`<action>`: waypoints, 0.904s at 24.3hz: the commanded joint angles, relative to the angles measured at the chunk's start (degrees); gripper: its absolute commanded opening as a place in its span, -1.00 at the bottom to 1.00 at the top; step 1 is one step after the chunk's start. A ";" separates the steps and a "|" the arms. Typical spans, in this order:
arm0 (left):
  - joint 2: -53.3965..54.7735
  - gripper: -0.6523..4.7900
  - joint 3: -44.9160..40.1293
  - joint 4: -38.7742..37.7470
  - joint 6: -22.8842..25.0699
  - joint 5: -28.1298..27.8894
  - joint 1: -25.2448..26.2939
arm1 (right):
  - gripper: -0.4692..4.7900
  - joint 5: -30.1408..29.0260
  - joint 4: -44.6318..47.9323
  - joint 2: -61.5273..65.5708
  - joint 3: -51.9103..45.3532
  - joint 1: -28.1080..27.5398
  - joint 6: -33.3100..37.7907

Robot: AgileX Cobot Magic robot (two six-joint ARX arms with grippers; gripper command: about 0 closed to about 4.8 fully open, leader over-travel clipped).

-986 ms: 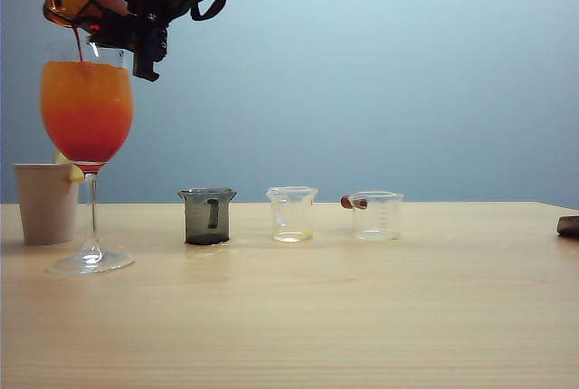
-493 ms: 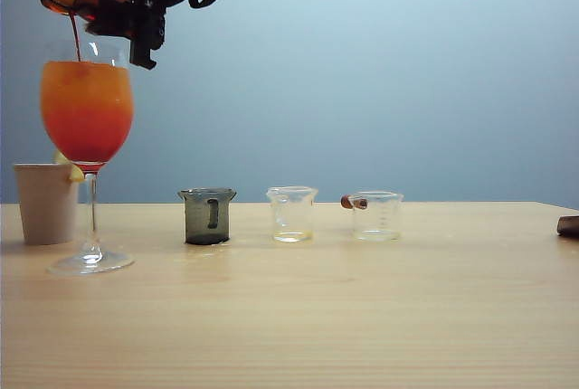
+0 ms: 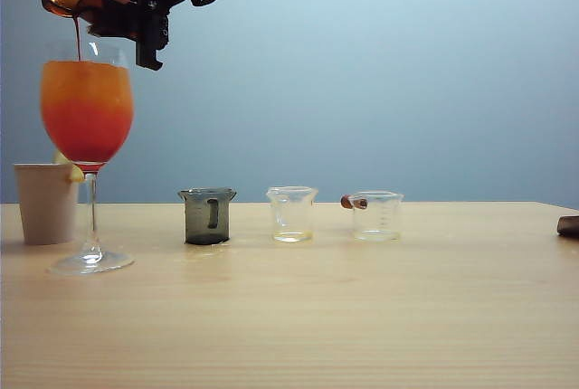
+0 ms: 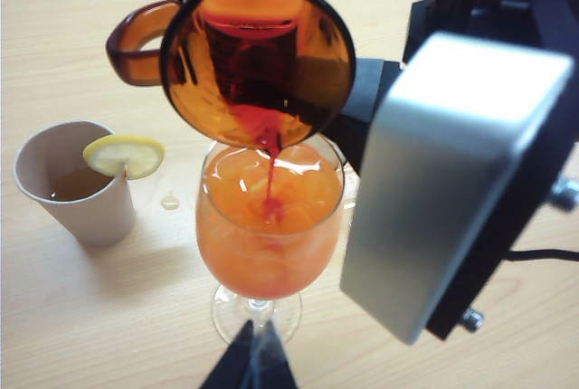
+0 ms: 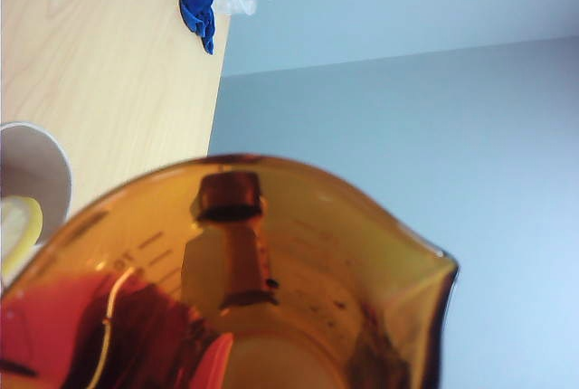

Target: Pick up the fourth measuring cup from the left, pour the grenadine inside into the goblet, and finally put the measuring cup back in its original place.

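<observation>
Three small cups stand in a row on the light wooden table (image 3: 362, 317): a smoky grey measuring cup (image 3: 207, 215), then a clear cup with a little yellowish liquid at its bottom (image 3: 291, 213), then an empty clear cup (image 3: 376, 215). The fourth measuring cup (image 4: 258, 50), a small translucent amber-brown beaker with a flared lip and a side handle, is not on the table. It is high at the left of the exterior view, tilted steeply over the tall clear stemmed goblet (image 3: 87, 149).

The right gripper (image 3: 136, 4) reaches across to this side and its jaws are closed on the amber cup. A thin stream of deep red grenadine (image 4: 269, 172) falls from the lip into the goblet, which is nearly full of orange drink, redder near the bottom.

A beige paper cup (image 4: 80, 181) with a lemon slice (image 4: 124, 155) on its rim stands just beside the goblet.

The left gripper (image 4: 251, 364) shows only as a dark tip near the goblet's foot in the left wrist view; its jaws are shut on nothing.
</observation>
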 commanded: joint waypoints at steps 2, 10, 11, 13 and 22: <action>-0.17 -0.78 0.17 0.52 0.04 0.11 -0.02 | -0.62 -0.07 1.09 -0.61 0.46 0.04 -1.53; -0.17 -0.78 0.17 0.50 0.02 0.11 -0.02 | -0.62 -0.07 0.50 -0.96 0.48 -0.13 -3.02; -0.17 -0.78 0.17 0.46 0.02 0.09 -0.02 | -0.62 -0.07 0.39 -0.98 0.48 -0.15 -3.23; -0.17 -0.78 0.17 0.35 0.02 0.09 -0.02 | -0.62 -0.07 0.15 -1.31 0.48 -0.15 -4.44; -0.17 -0.78 0.17 0.11 0.02 0.11 -0.02 | -0.62 -0.04 -1.14 -1.38 1.92 -0.13 -5.95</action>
